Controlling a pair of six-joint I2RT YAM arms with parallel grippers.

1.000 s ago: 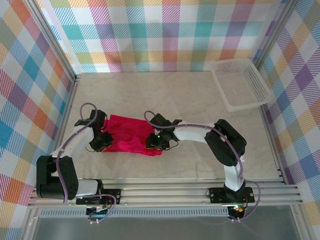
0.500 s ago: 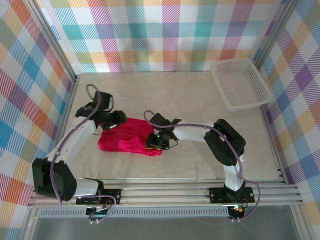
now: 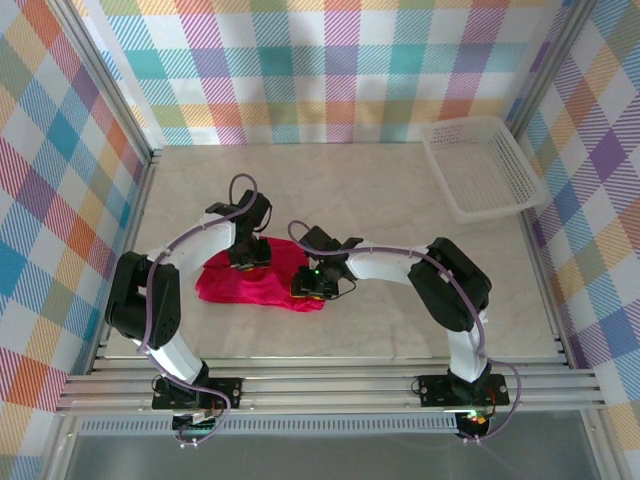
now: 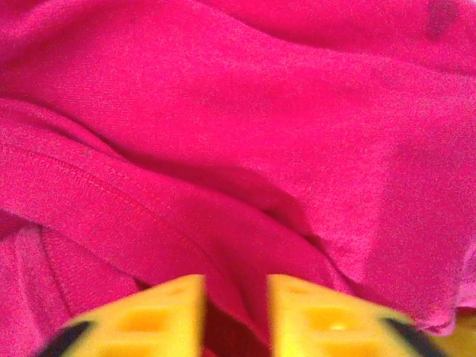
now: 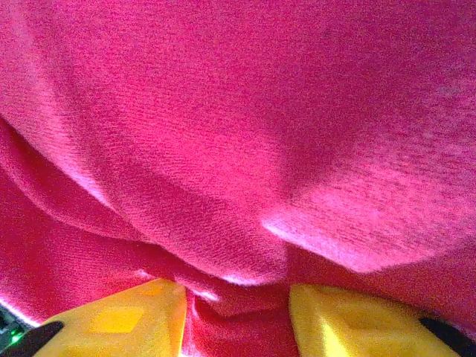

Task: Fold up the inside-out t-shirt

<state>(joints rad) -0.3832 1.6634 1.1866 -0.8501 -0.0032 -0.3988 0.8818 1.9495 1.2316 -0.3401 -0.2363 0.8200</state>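
**Left jaws close above the shirt's middle**

From the top camera, the crimson soft-fabric t-shirt (image 3: 228, 288) lies bunched in a low strip on the left half of the table (image 3: 400, 215), nearer the near edge than the far one. It is well apart from the white plastic mesh basket (image 3: 480, 165) in the far right corner. A second ago my left gripper (image 3: 248, 256) sat at the shirt's left end. It has since let go and swung over the middle of the shirt. My right gripper (image 3: 312, 286) has not moved from the right end.

At my left wrist, the left gripper (image 4: 236, 297) has narrow jaws with nothing between them, above the t-shirt (image 4: 260, 149).

At my right wrist, the right gripper (image 5: 236, 306) has its jaws part open around bunched t-shirt (image 5: 245, 134).

Once both holds are set, I judge spreading or turning comes next, since no fold is made yet.
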